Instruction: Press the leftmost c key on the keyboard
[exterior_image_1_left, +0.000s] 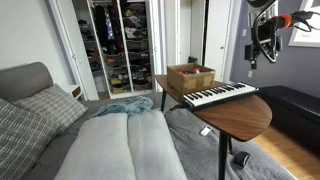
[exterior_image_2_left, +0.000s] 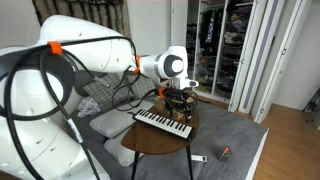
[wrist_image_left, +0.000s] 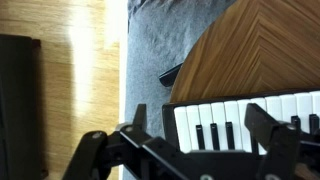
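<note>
The wrist view shows the gripper (wrist_image_left: 196, 112) spread wide and empty above one end of the keyboard (wrist_image_left: 250, 118), lower right. An exterior view adds the brown box (exterior_image_1_left: 190, 76) at centre.

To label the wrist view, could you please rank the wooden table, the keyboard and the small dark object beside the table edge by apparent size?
1. wooden table
2. keyboard, only partly in frame
3. small dark object

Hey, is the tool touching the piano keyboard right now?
Apart. In an exterior view the tool hangs well above the keyboard, with background showing between them.
</note>
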